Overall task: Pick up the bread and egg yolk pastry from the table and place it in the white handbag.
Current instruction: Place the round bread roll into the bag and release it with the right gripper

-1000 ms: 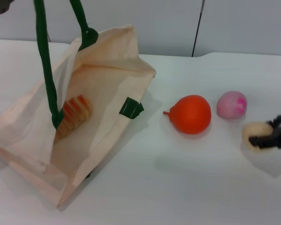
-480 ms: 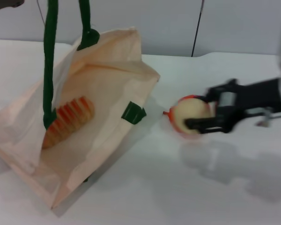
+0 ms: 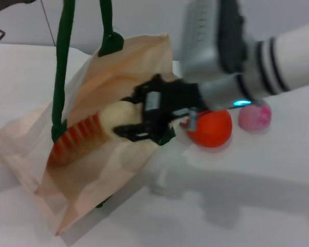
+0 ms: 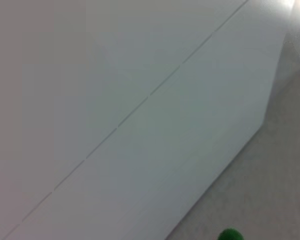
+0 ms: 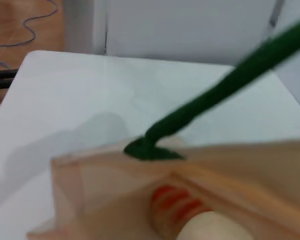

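Note:
The white handbag [image 3: 118, 62] hangs tilted open, and its green handles [image 3: 62, 67] rise taut out of the top of the head view. The striped bread [image 3: 74, 138] lies inside it and also shows in the right wrist view [image 5: 176, 201]. My right gripper [image 3: 126, 116] is shut on the pale egg yolk pastry [image 3: 117, 116] and holds it in the bag's mouth, just beside the bread. The pastry also shows in the right wrist view [image 5: 210, 229]. My left gripper is out of view above; a green bit of handle [image 4: 230, 234] shows in the left wrist view.
An orange pear-shaped fruit [image 3: 212, 128] and a pink ball [image 3: 255, 116] sit on the white table [image 3: 237, 206] right of the bag. My right arm reaches across above them. A grey wall stands behind the table.
My right gripper has carried the pastry left from the table's right side, past the orange fruit, into the bag's mouth. The bag has been lifted a little higher.

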